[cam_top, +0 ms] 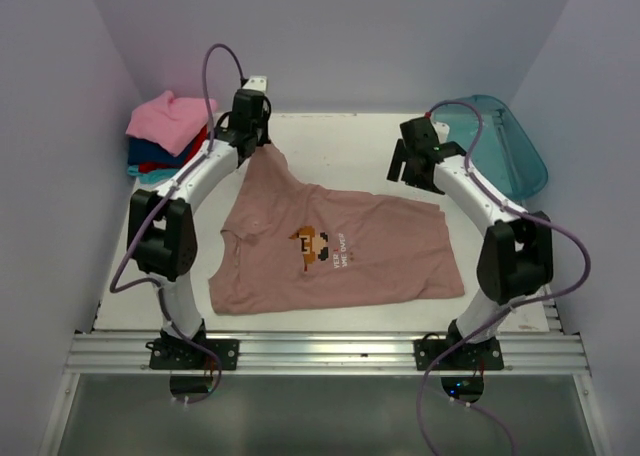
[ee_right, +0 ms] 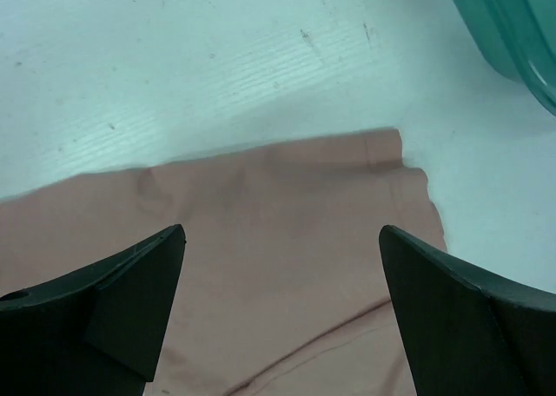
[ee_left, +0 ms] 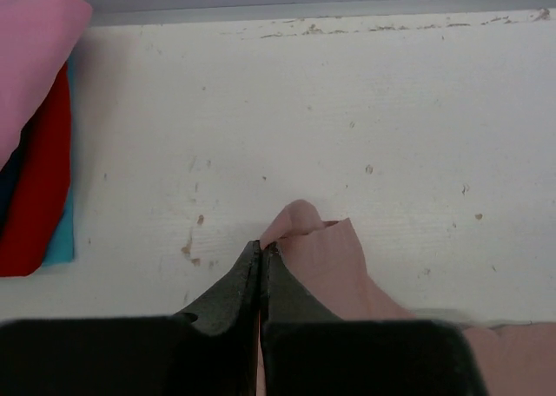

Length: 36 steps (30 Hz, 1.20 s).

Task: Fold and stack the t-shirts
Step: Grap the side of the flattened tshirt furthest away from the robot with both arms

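Stack of folded tees (cam_top: 165, 136) in far-left corner. Left gripper (ee_left: 262, 248) pinched closed on far-left corner of dusty pink tee (cam_top: 330, 246), spread mid-table. Right gripper (ee_right: 282, 235) fingers fully apart, holding nothing, above tee's far-right edge, near teal tub (cam_top: 510, 146).

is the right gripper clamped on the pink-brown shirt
No, the right gripper is open, its jaws wide apart over the pink-brown shirt.

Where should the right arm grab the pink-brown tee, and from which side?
Grip the tee at its far right corner: it lies flat with bare table past both edges. Come straight down with the open right gripper, fingers straddling the edge.
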Tool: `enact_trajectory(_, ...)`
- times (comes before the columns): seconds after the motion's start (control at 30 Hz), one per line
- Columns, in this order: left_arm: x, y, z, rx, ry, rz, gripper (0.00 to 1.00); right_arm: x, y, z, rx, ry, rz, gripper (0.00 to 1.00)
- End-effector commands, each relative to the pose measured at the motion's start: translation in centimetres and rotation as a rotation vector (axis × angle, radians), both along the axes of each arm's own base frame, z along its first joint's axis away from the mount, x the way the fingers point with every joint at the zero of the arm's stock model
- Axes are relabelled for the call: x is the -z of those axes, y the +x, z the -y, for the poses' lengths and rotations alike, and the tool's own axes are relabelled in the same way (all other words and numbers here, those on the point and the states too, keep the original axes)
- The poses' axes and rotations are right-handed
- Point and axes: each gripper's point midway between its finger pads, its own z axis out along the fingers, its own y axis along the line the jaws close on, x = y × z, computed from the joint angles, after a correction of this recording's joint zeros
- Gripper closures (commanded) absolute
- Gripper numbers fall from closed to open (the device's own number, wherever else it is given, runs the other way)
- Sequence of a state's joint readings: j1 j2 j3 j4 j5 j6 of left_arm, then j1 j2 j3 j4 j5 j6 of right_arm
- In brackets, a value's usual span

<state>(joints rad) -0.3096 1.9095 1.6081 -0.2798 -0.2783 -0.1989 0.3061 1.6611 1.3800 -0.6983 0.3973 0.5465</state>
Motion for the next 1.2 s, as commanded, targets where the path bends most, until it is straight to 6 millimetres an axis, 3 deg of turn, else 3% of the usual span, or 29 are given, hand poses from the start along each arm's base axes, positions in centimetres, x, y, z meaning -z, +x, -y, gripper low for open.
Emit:
enact_trajectory(0.0,-1.7,-2.4,-1.3,-0.023,-0.004,-0.013,1.00,2.0,2.8,-0.2,-0.006,0.014,-0.040,0.02)
enact_trajectory(0.17,-2.4,-5.9,-1.5,-0.009,-0.049,-0.045,1.00,4.9,4.0,1.1,0.024,0.047,-0.112,0.05)
enact_trajectory(0.37,-4.0,-10.2,-2.4,0.003,-0.061,-0.056,1.00,5.7,4.8,2.4,0.041,0.062,-0.117,0.07)
enact_trajectory(0.47,-6.1,-12.6,-2.9,0.008,-0.081,-0.039,1.00,5.9,5.2,2.9,0.043,0.059,-0.121,0.10)
enact_trajectory(0.67,-8.2,-16.3,-2.9,0.036,-0.136,-0.017,1.00,6.9,5.6,2.4,0.031,0.088,-0.143,0.30)
enact_trajectory(0.9,-6.6,-18.0,-2.8,0.050,-0.156,-0.061,1.00,10.9,4.6,1.6,0.018,0.129,-0.222,0.39)
enact_trajectory(1.0,-6.4,-18.1,-2.7,0.054,-0.163,-0.066,1.00,12.2,4.0,1.4,0.015,0.140,-0.254,0.48)
enact_trajectory(1.17,-6.2,-18.3,-2.8,0.051,-0.157,-0.069,1.00,12.5,2.7,1.3,0.021,0.157,-0.261,0.51)
